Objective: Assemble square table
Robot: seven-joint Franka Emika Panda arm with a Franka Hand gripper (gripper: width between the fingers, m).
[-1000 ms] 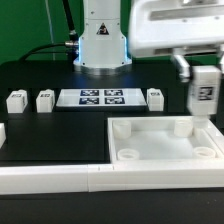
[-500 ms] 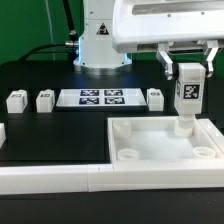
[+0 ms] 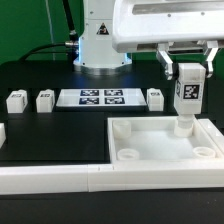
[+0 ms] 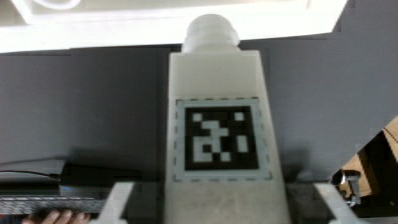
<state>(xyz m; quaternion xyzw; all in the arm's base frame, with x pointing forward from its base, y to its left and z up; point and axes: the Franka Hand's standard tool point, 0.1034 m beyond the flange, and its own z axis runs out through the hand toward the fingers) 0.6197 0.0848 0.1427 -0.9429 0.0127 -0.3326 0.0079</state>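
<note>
While the hand (image 3: 188, 76) is clamped on the leg (image 3: 187, 108), holding it upright so, I'd judge, its end enters squarely, the leg's tip hovers above the top (image 3: 160, 150) on the exterior view's right, top flat on the counter (image 3: 55, 135).

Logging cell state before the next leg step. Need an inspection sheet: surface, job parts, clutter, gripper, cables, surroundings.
Surface: black table; marker board lies flat at the back; white border bars run along the front and the exterior view's left.
Job's things: square top at the exterior view's lower right; loose legs in a row beside the marker board; held leg upright in the air above the top's right side.
Clutter: keyboard and black box at the wrist view's lower left.
Gripper: gripper shut on the held leg.
Cables: dark cable behind the robot base.
Surroundings: green backdrop.
</note>
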